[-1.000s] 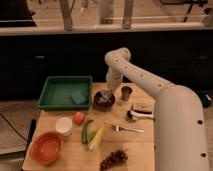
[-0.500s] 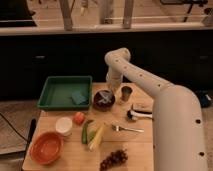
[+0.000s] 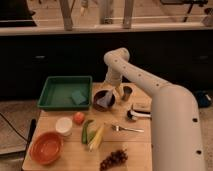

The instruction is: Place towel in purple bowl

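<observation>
Pincer (image 3: 108,94) over round purple bowl (image 3: 95,99), limp towel (image 3: 102,104)

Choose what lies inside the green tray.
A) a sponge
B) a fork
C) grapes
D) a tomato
A: a sponge lies in the tray. The tomato, grapes and fork are on the table. The claw is over the purple bowl.
</observation>
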`<state>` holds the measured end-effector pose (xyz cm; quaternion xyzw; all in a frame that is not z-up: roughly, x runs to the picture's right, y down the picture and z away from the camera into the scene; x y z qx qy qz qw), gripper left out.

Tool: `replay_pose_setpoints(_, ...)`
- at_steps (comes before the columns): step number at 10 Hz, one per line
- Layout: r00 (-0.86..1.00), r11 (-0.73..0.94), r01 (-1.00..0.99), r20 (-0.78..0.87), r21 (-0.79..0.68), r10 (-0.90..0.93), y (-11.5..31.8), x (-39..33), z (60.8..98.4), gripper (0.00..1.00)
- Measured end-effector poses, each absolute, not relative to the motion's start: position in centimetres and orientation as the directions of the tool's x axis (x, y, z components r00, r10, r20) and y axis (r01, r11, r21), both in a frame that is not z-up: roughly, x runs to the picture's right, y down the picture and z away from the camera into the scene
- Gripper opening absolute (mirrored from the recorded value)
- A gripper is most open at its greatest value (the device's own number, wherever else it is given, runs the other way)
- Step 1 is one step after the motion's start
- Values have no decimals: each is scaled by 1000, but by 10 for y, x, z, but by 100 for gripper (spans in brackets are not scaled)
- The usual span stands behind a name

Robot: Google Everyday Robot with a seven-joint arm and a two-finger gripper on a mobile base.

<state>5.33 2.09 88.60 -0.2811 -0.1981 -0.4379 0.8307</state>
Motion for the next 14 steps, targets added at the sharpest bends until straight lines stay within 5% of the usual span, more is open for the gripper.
replay_pose_setpoints(14, 530, 473, 841, 575, -262, -623, 20, 58, 885, 80)
